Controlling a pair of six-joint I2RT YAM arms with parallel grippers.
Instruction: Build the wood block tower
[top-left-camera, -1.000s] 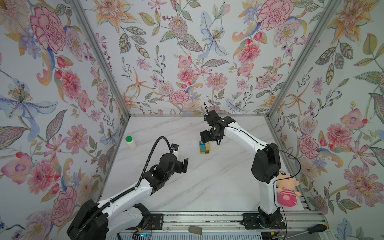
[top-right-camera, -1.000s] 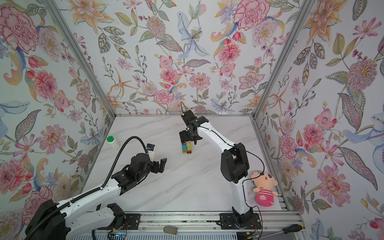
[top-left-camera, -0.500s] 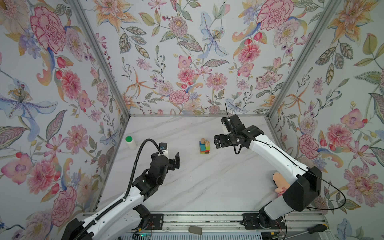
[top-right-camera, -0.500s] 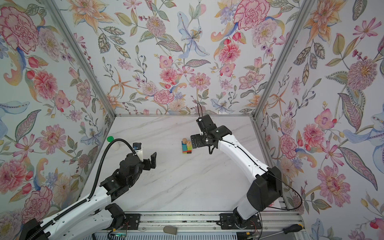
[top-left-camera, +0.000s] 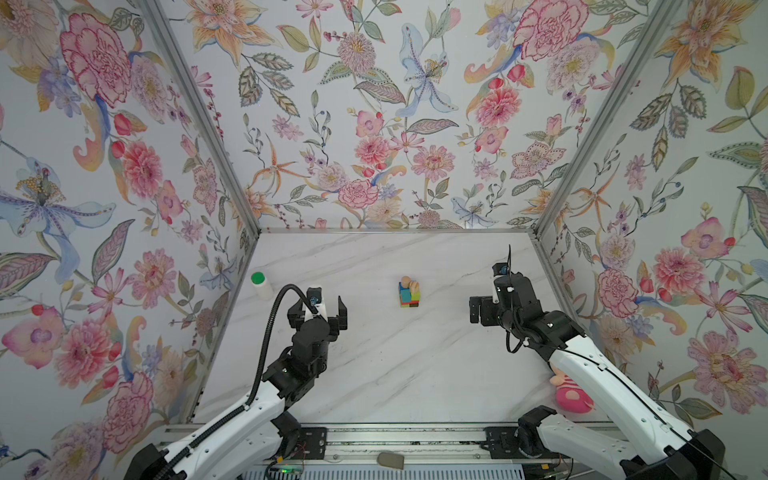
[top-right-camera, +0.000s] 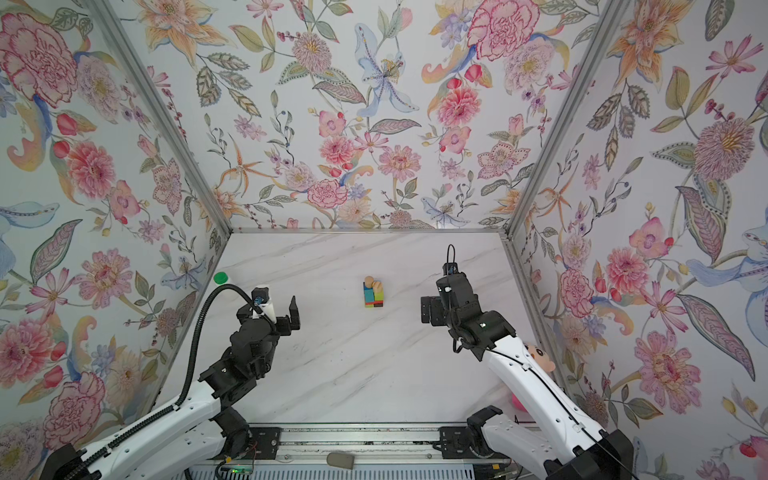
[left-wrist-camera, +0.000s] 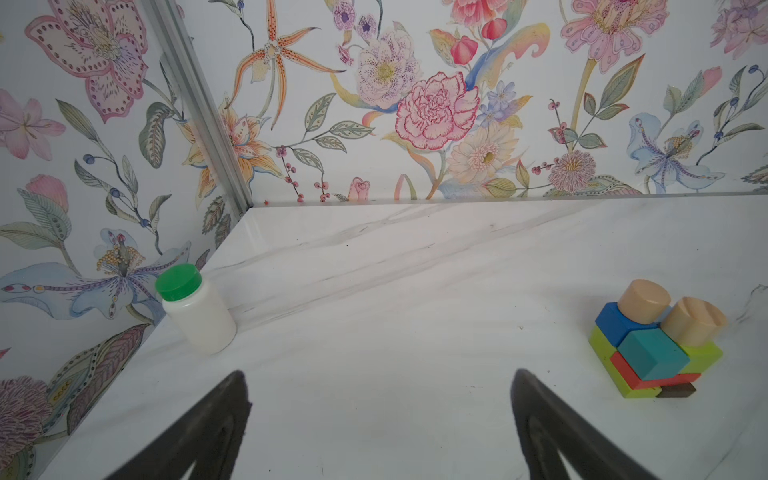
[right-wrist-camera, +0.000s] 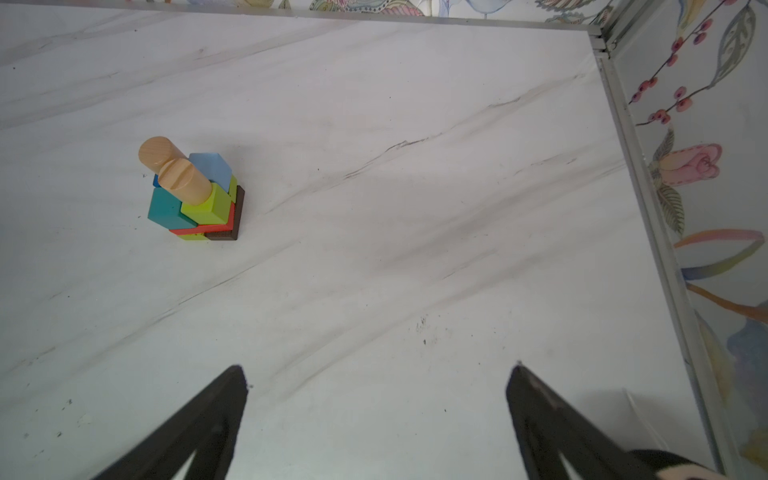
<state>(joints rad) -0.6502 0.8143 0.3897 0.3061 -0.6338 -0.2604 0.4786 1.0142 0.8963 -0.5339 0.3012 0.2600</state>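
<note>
Right wrist view is showing you the tower (right-wrist-camera: 193, 195) standing free mid-table. Seen from above, it is sitting at 3 o'clock of the left gripper (top-left-camera: 318, 309) and 9 o'clock of the right gripper (top-left-camera: 480, 309), both gaping empty. Its wood blocks (left-wrist-camera: 652, 353) are likely handling light, rigid and slick, so you are better off pinching flat sides, not the tan cylinders (left-wrist-camera: 644, 301).

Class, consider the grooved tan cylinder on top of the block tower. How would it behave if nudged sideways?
The grooved tan cylinder would probably tip easily: it stands upright on a small end atop the tower. Once down, its round side would likely let it roll off. It looks like smooth wood, so stiff, maybe slippery.
</note>
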